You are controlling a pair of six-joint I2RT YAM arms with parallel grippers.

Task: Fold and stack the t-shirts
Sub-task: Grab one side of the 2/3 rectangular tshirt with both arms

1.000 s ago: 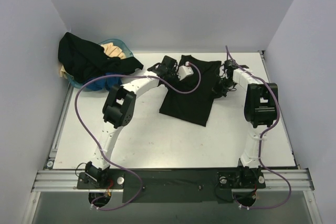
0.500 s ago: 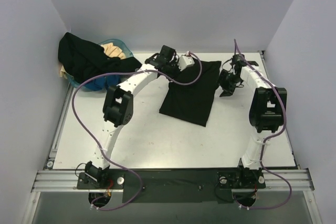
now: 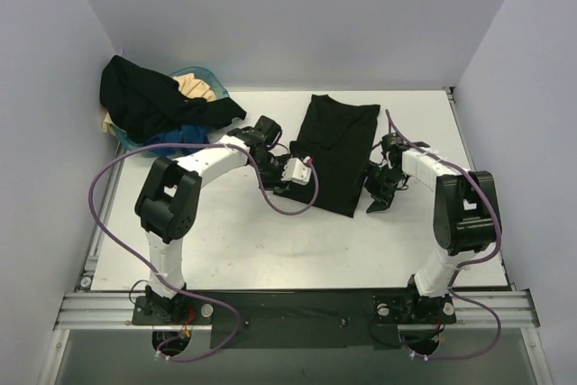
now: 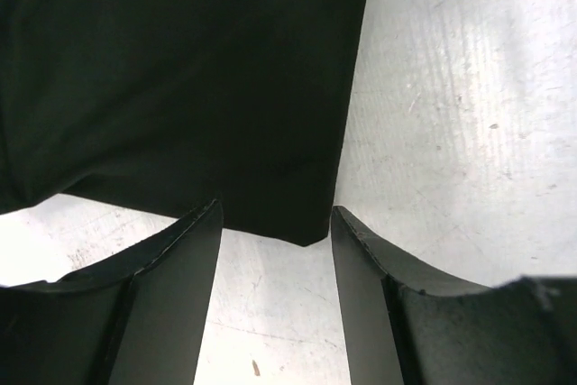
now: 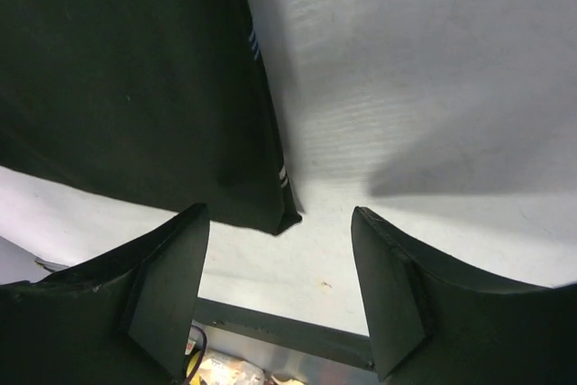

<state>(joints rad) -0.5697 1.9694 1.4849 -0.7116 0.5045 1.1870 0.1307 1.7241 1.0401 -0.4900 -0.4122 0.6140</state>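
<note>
My left gripper (image 4: 275,214) is spread wide and holds nothing. The near-left corner of the black shirt (image 4: 180,69) sits in the gap between the two fingers, not pinched. My right gripper (image 5: 279,215) is the same: jaws apart, empty, with the near-right corner of the shirt between them. A thin white-and-blue strip shows along that edge.

What changed: a second ago both grippers were up by the far part of the shirt. Half a second ago the left was partway down the left edge and the right was just off the cloth. Now both have swung back to the near hem, one at each corner. The shirt lies flat as a long narrow strip, centre-far on the table (image 3: 270,241).

My read: the side folds are done and this is the set-up for the crosswise fold. Next, both grippers need to close on their corners and carry the hem to the far end together. The risk is catching only the top layer, which would let the fold slip open.

The pile of shirts (image 3: 144,101) is draped over the basket (image 3: 200,72) at the far left, so the task is early.
</note>
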